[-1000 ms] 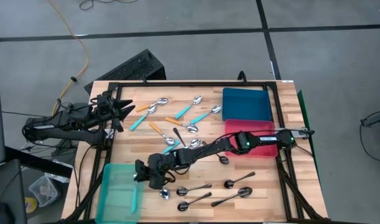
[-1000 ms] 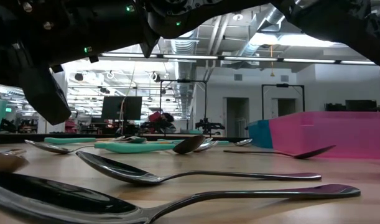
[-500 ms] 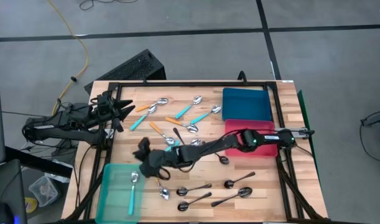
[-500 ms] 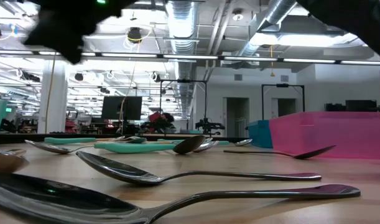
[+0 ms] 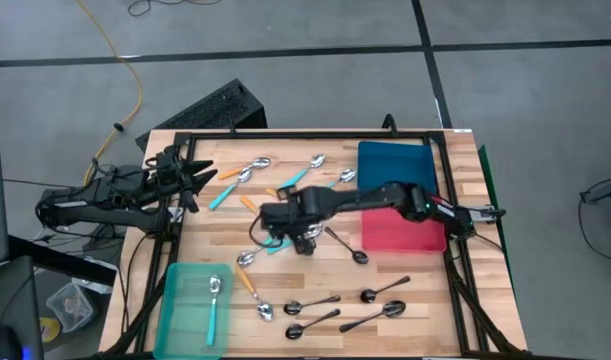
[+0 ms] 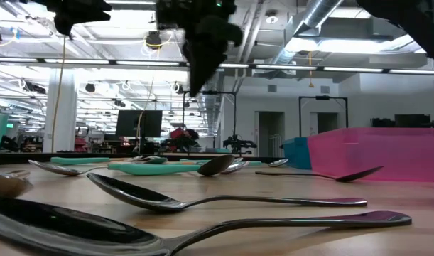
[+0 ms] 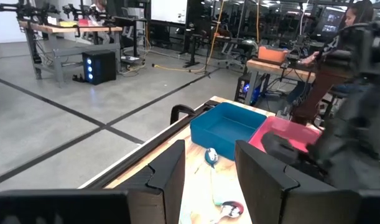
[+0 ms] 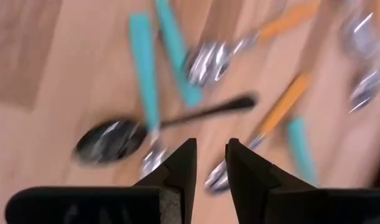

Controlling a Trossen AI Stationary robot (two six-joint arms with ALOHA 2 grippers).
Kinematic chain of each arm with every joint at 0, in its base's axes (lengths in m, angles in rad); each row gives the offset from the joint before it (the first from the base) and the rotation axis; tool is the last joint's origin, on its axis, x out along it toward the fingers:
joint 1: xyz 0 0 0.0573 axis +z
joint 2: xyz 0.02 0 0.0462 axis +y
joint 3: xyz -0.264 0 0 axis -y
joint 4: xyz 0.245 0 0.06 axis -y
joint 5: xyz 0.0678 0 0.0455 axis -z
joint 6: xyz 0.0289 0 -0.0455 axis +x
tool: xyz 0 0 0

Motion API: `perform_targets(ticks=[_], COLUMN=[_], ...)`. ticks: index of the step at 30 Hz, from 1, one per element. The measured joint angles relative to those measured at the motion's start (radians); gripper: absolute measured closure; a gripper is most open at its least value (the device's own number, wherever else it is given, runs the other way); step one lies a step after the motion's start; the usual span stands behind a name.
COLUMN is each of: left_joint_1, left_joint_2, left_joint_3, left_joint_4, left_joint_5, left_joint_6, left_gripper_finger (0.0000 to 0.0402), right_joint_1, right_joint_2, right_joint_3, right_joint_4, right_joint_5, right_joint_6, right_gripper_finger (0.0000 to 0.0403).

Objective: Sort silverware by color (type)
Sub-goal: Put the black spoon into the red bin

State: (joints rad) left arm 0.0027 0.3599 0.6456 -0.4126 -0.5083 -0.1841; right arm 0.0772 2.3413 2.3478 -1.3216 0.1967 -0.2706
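Right pincer (image 5: pixel 285 219): above mid-surface, over the mixed spoons (image 5: pixel 285 190); fingers (image 8: pixel 177 165) a little apart, gripping nothing.
Left pincer (image 5: pixel 200 177): parked at the surface's (image 5: pixel 425 300) left edge, fingers (image 7: pixel 171 171) apart, empty.
Teal tray (image 5: pixel 175 315): one teal spoon (image 5: pixel 214 300) inside.
Dark spoons (image 5: pixel 370 305): mostly grouped at the near side.
Bins (both at the right): blue bin (image 5: pixel 395 168), pink bin (image 5: pixel 400 232).
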Motion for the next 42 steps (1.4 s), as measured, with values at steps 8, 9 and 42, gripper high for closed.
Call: perform_targets(ticks=[8, 9, 42], left_joint_1=[0.000, 0.000, 0.000], left_joint_2=[0.000, 0.000, 0.000], left_joint_3=[0.000, 0.000, 0.000], left_joint_4=[-0.002, -0.006, -0.024], left_joint_5=[0.000, 0.000, 0.013], left_joint_6=[0.000, 0.000, -0.004], left_gripper_finger=[0.0278, 0.0278, 0.0278], right_joint_1=[-0.061, -0.060, 0.034], right_joint_2=[0.038, 0.035, -0.469], right_joint_3=[-0.080, -0.106, -1.055], right_joint_4=[-0.040, -0.019, 0.491], right_joint_5=[-0.195, -0.198, -0.198], right_joint_6=[0.026, 0.033, 0.697], right_gripper_finger=[0.0294, 0.0294, 0.0227])
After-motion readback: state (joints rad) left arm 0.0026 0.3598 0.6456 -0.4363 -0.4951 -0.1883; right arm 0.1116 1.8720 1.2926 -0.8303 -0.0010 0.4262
